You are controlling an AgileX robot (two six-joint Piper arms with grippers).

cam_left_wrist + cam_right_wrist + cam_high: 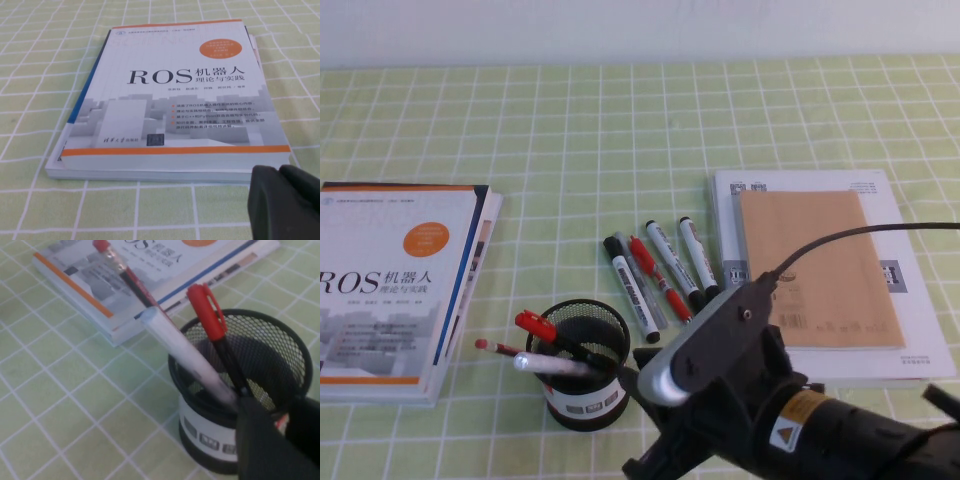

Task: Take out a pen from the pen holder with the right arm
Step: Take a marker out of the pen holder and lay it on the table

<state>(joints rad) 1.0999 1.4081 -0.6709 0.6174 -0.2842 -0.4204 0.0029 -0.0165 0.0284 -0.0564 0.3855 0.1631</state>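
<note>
- Right pincer (275, 402): low at the rim of the holder (210, 440), on the robot's side. Its fingers are narrowly parted and no pen is seen gripped.
- Left pincer (280, 172): idle just beside the near edge of the book (175, 90), pads together, empty.
- Task item: the red pen (207, 310), white pen (175, 345) and pencil (120, 270) stand in the holder, all leaning toward the book.
- Also present: five pens and markers (660, 270) on the surface (620, 120), between the holder and a pad (820, 265).
- Step in hand, as judged: lining up on one pen. The red pen's black barrel runs closest to the fingertips, so it is the likely pick.
- Doing it well:
  - Widen first.
  - Straddle a single barrel above the rim, clear of the mesh.
  - Close squarely, then draw along the pen's lean; a sideways pull could tip or drag the holder.
- Right wrist view alone shows the fingers, the holder's inside and how the barrel sits against the fingertips.
- High view alone shows the whole layout, but the right arm (720, 340) hides its own pincer there and the left pincer is absent.
- Left wrist view alone shows the left pincer.
</note>
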